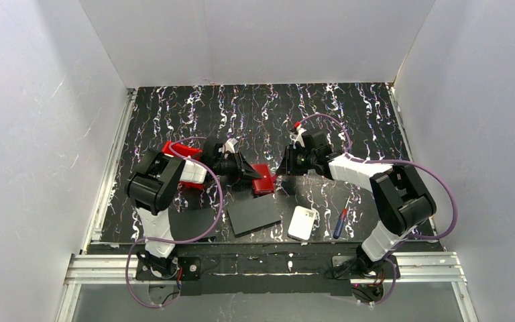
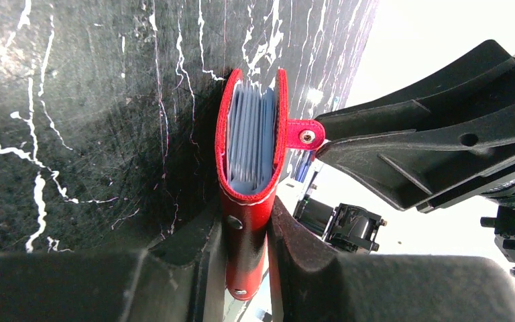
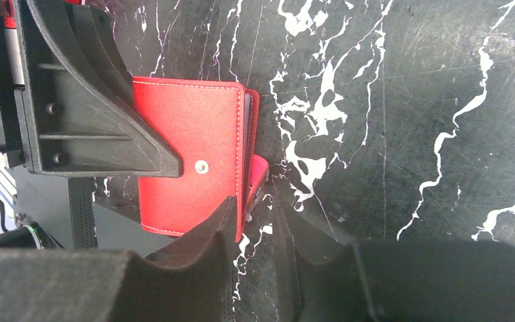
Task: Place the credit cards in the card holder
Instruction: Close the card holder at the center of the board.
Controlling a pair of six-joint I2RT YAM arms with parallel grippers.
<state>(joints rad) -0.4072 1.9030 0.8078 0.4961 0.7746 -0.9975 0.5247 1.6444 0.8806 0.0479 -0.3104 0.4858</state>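
The red card holder (image 1: pixel 263 179) stands on edge on the black marbled table, and my left gripper (image 2: pixel 245 221) is shut on its spine. In the left wrist view its mouth gapes open, with pale blue-grey plastic card sleeves stacked inside and a snap strap (image 2: pixel 306 135) sticking out to the right. My right gripper (image 3: pixel 256 215) sits at the holder's (image 3: pixel 188 161) open edge. Its fingers stand a narrow gap apart, the left fingertip (image 3: pixel 224 221) against the cover and the strap tab (image 3: pixel 258 176) just at the tips. Nothing is clearly pinched.
A bright red bin (image 1: pixel 181 153) lies behind the left arm. Two black flat sheets (image 1: pixel 253 215) (image 1: pixel 191 225), a white rounded pad (image 1: pixel 303 223) and a screwdriver (image 1: pixel 340 223) lie near the front edge. White walls enclose the table.
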